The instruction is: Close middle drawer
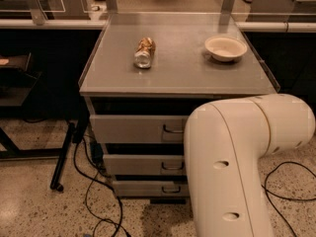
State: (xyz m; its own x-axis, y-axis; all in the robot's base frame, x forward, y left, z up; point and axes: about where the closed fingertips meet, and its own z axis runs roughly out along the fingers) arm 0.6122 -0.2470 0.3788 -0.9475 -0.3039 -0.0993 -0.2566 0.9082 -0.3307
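Note:
The middle drawer (140, 164) is the second of three stacked grey drawers under the grey cabinet top (177, 73). Its flat front stands out a little from the cabinet, with a small dark handle (173, 167) at centre. The top drawer (133, 128) sits above it and the lowest drawer (143, 187) below. My white arm (232, 167) fills the lower right and covers the right part of all three drawers. The gripper is not in view.
A crushed can (143, 53) lies on the cabinet top at centre left, and a white bowl (225, 48) stands at the right. Black cables (94, 191) run over the speckled floor at the left. A dark stand leg (64, 157) leans beside the cabinet.

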